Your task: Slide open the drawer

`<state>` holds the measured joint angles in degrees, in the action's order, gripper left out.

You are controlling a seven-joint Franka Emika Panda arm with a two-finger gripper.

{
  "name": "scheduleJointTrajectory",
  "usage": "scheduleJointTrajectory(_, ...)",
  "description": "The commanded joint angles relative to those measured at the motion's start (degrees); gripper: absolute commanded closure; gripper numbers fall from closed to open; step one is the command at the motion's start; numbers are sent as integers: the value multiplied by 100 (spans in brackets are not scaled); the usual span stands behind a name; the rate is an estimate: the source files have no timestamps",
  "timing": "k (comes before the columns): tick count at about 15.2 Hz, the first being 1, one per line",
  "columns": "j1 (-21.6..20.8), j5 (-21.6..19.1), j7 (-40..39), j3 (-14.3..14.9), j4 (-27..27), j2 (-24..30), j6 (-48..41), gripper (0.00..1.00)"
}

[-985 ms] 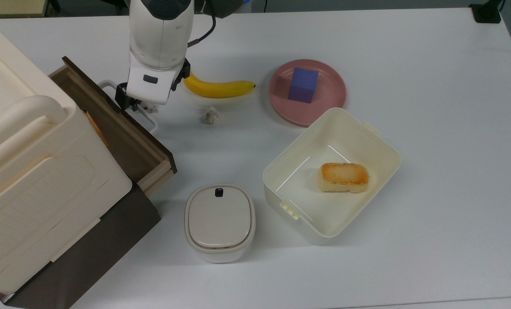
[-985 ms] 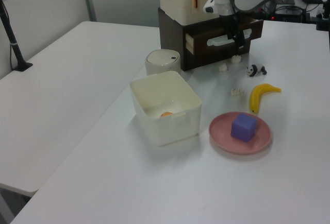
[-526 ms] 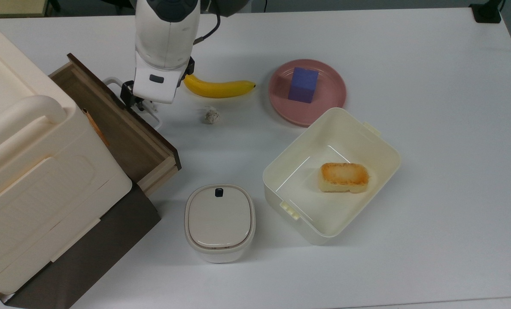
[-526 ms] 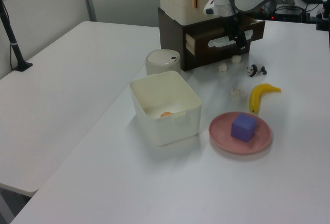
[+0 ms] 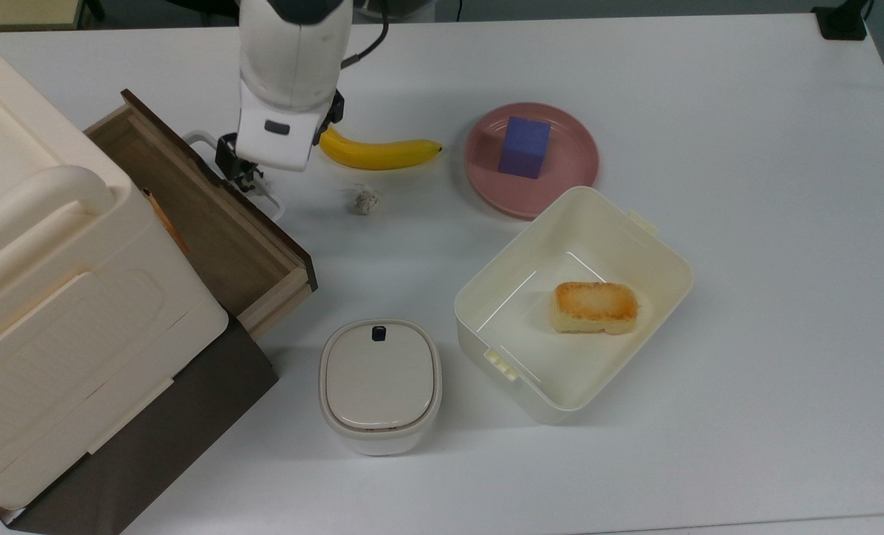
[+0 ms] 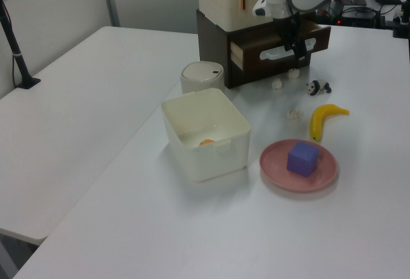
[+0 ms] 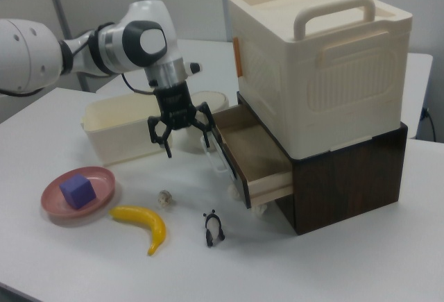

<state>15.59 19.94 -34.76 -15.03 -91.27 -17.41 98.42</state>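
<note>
The gripper (image 7: pixel 186 135) hangs from the white arm with its black fingers (image 7: pixel 166 137) spread wide apart and pointing down, holding nothing. In the right view one finger drops just in front of the drawer's face, by the white loop handle (image 7: pixel 219 161); in the top view the gripper (image 5: pixel 243 176) sits over that handle (image 5: pixel 270 199). Whether a finger touches the loop cannot be told.

The drawer (image 5: pixel 203 215) is pulled partly out of a dark brown cabinet (image 7: pixel 347 177) at the bench's corner, immediately beside the gripper. It is a shallow rectangular tray with a dark brown front panel, pale wood side walls and a brown flat floor. Its long axis runs along the front panel, diagonally in the top view from upper left to lower right, and its open face points toward the top view's upper right, toward the gripper. In the left view the drawer (image 6: pixel 282 45) juts out with its handle facing the camera.

On top of the cabinet stands a large cream plastic box (image 7: pixel 319 59) with ribbed sides and rounded handles. On the smooth white bench (image 5: pixel 746 223) lie a curved yellow banana (image 5: pixel 379 152), a small panda figure (image 7: pixel 214 228), a pink round plate (image 5: pixel 561 178) bearing a purple cube (image 5: pixel 524 146), an open cream tub (image 5: pixel 635 238) holding a browned piece of bread (image 5: pixel 595 306), and a lidded cream container (image 5: pixel 379 383).
</note>
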Motion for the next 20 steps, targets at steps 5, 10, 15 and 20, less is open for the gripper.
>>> scheduleJointTrajectory(5,234,-1131,214,245,92,861,-376,0)
scheduleJointTrajectory(10,155,-2125,1672,772,171,1345,-438,0)
scheduleJointTrajectory(15,102,-2407,2920,861,171,1556,-491,0)
scheduleJointTrajectory(20,-547,-2880,3818,1878,171,1846,-482,0)
